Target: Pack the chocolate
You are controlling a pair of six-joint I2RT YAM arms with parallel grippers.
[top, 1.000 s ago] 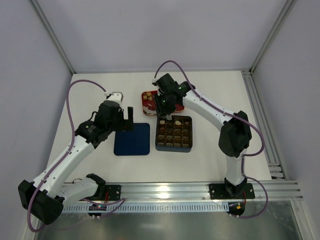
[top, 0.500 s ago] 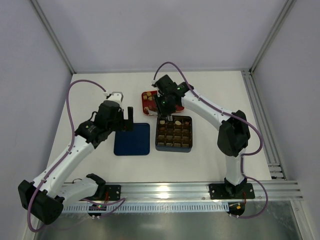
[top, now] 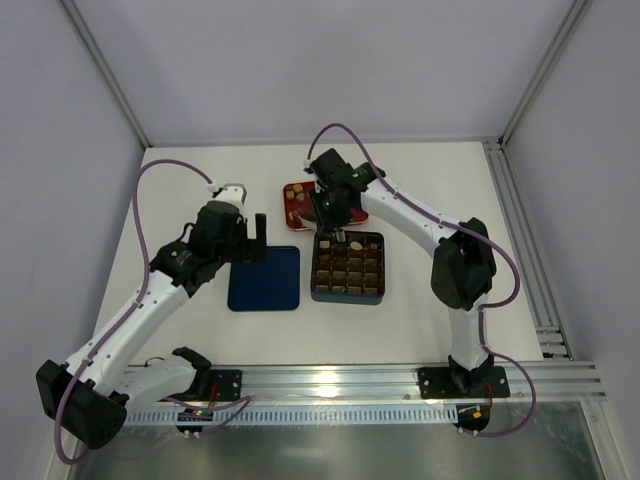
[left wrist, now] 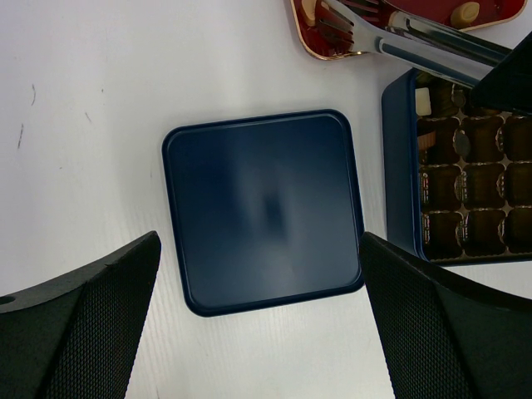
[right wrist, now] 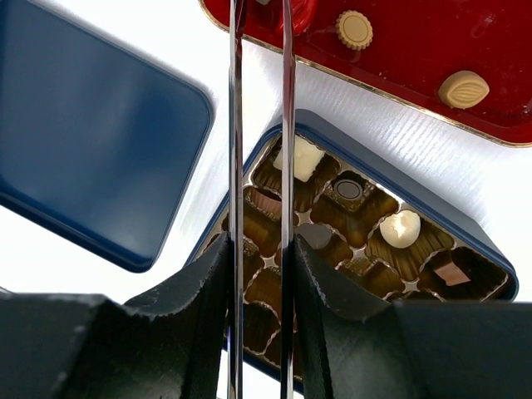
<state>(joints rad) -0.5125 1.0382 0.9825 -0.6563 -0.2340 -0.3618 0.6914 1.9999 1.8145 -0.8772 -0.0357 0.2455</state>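
Chocolate (right wrist: 400, 229) is in two places. A few pieces sit in cells along the upper rows of the blue gridded box (left wrist: 399, 166), mid-frame in the right wrist view: white square, dark round, white ball, brown square. Two tan pieces lie loose in the red tray (right wrist: 399, 50), top right of that view.

Right gripper (right wrist: 259, 249) is pinched nearly closed on metal tongs (right wrist: 288, 125). Both blades run up the frame to the tray's corner. Can't tell if anything sits between the tips.

Vs a second ago, in the top view the right gripper has nudged slightly toward the upper left, and its elbow has pulled left too.

Left gripper (left wrist: 259, 249) is unchanged: fingers spread wide, holding nothing, hovering above the blue lid (left wrist: 262, 208). The lid lies flat on the white table (left wrist: 83, 125), left of the box.
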